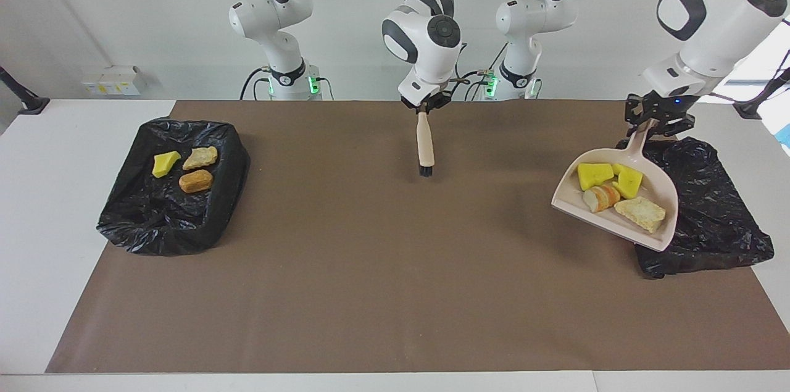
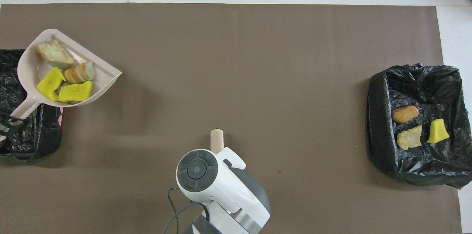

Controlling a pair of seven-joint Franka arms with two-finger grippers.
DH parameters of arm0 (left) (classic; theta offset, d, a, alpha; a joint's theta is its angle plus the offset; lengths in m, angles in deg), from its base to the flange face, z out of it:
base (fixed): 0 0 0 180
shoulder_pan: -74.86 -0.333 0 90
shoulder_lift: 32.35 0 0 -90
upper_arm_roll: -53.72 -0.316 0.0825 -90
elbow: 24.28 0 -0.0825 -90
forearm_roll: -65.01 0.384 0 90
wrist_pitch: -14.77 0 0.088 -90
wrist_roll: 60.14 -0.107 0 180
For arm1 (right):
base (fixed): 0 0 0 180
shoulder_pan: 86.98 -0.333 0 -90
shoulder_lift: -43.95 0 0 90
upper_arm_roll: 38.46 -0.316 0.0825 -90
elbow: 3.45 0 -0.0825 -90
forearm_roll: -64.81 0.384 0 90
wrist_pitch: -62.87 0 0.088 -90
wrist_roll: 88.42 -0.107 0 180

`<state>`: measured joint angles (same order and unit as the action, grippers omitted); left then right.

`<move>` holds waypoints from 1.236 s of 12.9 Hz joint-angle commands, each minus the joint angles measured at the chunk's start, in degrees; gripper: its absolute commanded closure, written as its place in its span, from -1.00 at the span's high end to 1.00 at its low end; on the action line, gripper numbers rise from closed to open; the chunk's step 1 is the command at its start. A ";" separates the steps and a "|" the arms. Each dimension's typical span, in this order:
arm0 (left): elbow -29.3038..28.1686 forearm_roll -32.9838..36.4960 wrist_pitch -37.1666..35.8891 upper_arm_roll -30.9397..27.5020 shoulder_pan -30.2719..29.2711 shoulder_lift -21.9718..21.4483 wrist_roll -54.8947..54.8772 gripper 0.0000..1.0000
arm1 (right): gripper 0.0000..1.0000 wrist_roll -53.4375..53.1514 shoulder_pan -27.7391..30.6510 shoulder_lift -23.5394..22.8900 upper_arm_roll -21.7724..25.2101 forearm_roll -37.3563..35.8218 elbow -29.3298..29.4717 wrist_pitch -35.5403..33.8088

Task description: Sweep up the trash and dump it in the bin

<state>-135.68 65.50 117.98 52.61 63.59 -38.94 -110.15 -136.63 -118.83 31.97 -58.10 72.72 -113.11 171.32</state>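
Observation:
My left gripper (image 1: 653,123) is shut on the handle of the beige dustpan (image 1: 663,192), held in the air over the edge of the black-lined bin (image 1: 716,219) at the left arm's end. In the pan lie two yellow wedges (image 1: 594,176) and two bread pieces (image 1: 642,213) of trash. From overhead the dustpan (image 2: 27,70) overlaps that bin (image 2: 33,134), and only part of the left gripper (image 2: 7,125) shows. My right gripper (image 1: 423,109) is shut on the beige brush (image 1: 424,145), which hangs bristles down over the mat's middle.
A second black-lined bin (image 1: 154,219) at the right arm's end holds a yellow wedge (image 1: 165,163) and two pastry pieces (image 1: 196,181). A brown mat (image 1: 370,268) covers the table. Overhead, the right arm's wrist (image 2: 206,175) hides all but the brush's end (image 2: 217,140).

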 commanded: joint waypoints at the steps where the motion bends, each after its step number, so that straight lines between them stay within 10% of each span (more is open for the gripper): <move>1: 0.92 1.27 4.78 0.15 -6.90 0.44 -14.10 -1.00 | -1.00 -0.39 -0.22 0.30 0.04 1.32 -3.19 3.77; 7: 15.31 14.17 9.03 -0.03 -15.36 10.36 -35.74 -1.00 | -1.00 2.16 -1.54 0.38 0.04 1.49 -5.31 6.42; 8: 16.73 17.76 9.03 0.06 -15.27 11.33 -36.81 -1.00 | -0.60 2.33 -1.28 0.30 0.04 1.49 -5.40 6.68; 14: 16.83 36.14 9.81 0.32 -11.32 11.61 -37.53 -1.00 | -0.59 2.95 -1.02 0.21 0.04 1.49 -5.48 7.03; 15: 16.83 37.39 10.17 0.32 -11.23 11.61 -37.53 -1.00 | -0.51 2.95 -1.02 0.30 0.04 1.49 -5.83 7.47; 16: 16.83 37.75 10.26 0.32 -10.88 11.61 -37.53 -1.00 | 0.02 2.86 -1.02 0.30 0.04 1.49 -5.84 7.39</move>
<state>-120.32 101.10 127.62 53.57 51.67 -27.88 -146.77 -135.99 -120.40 31.38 -58.03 72.73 -117.53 176.78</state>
